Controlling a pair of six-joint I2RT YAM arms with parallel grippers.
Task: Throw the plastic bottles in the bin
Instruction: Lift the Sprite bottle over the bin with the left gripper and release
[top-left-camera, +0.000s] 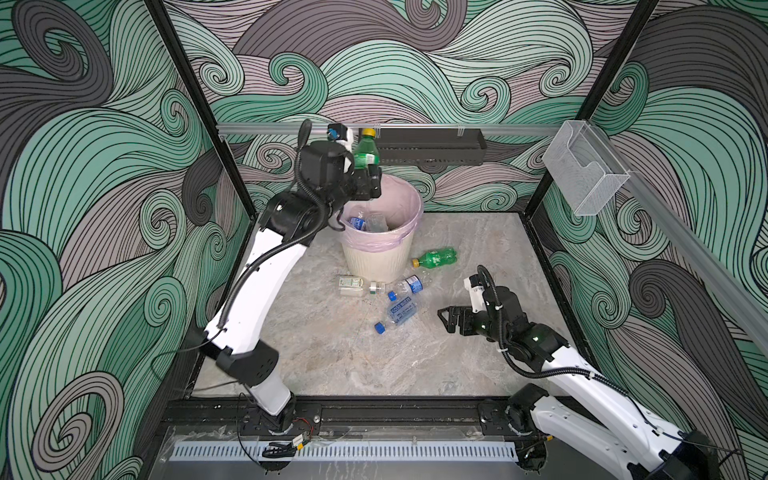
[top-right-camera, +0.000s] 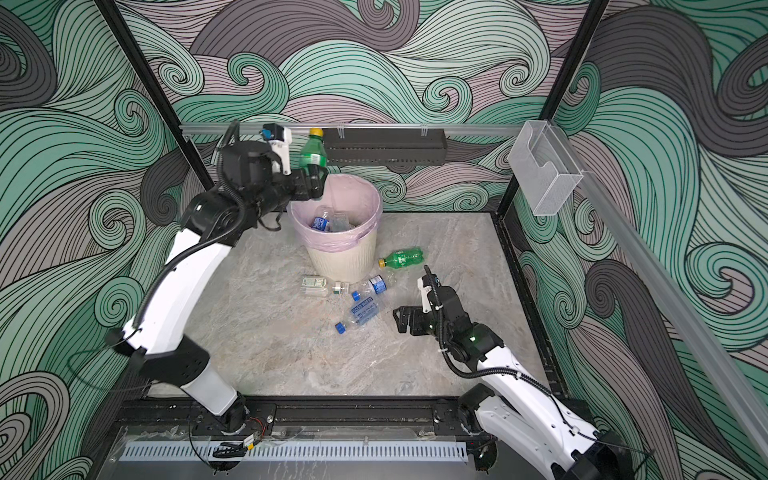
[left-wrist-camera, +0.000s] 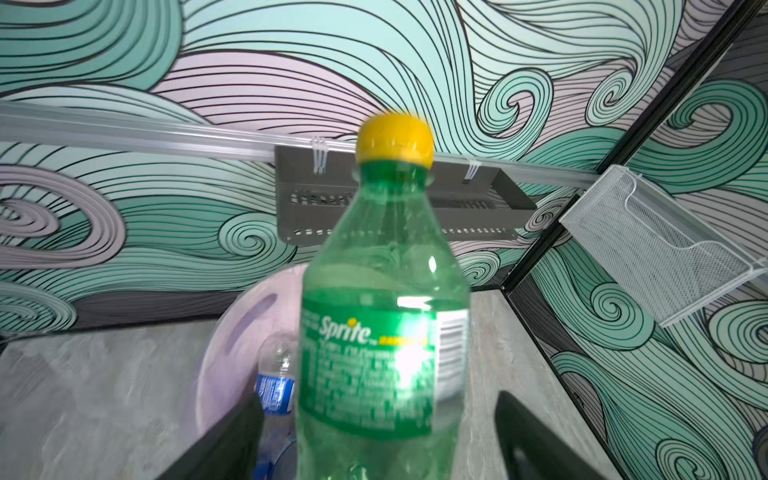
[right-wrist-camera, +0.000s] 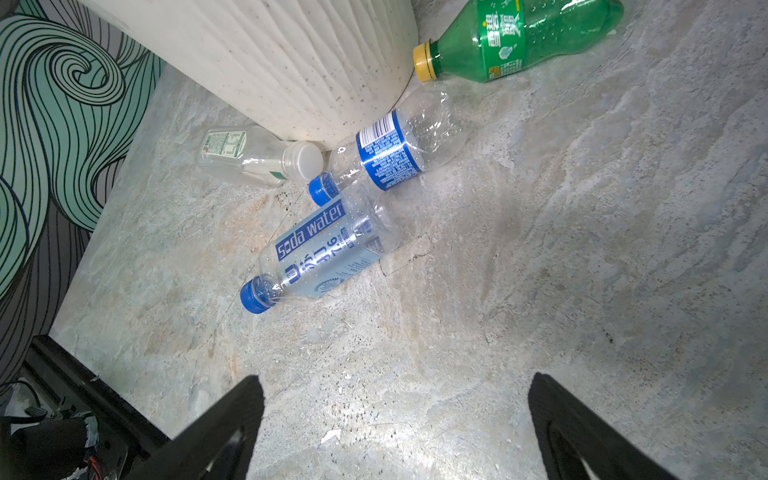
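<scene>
**Green bottle over the bin, four more on the table**

The left gripper (top-left-camera: 369, 182) hangs over the left side of the bin (top-left-camera: 374, 266). A green yellow-capped bottle (top-left-camera: 365, 151) stands upright between its fingers (left-wrist-camera: 232, 440). In the left wrist view the fingers are spread, with a gap on each side of the bottle's body, so I judge it released rather than pinched. Clear bottles (top-left-camera: 362, 222) lie inside the pink liner.

The right gripper (right-wrist-camera: 395, 380) hovers low over the table, its fingers wide apart and holding nothing. It faces the soda-water bottle (right-wrist-camera: 320, 253). A blue-labelled bottle (right-wrist-camera: 395, 153) lies just beside that one. A white-capped bottle (right-wrist-camera: 249, 156) and a second green bottle (right-wrist-camera: 519, 41) lie at the bin's foot.

All of them look empty, so they should be light, with thin walls that dent under a hard squeeze. They are smooth and round (apt to roll or slip out sideways). The best hold is probably across the labelled middle, with the jaws square to the long axis, not at the cap or the tapering neck.

The tabletop (top-left-camera: 415, 365) is flat, hard and marble-patterned, so it offers nothing to stop a rolling bottle. Swirl-patterned walls close in three sides. A black perforated tray (top-left-camera: 432, 145) and a white mesh basket hang on wall rails, well apart from the bottles.
</scene>
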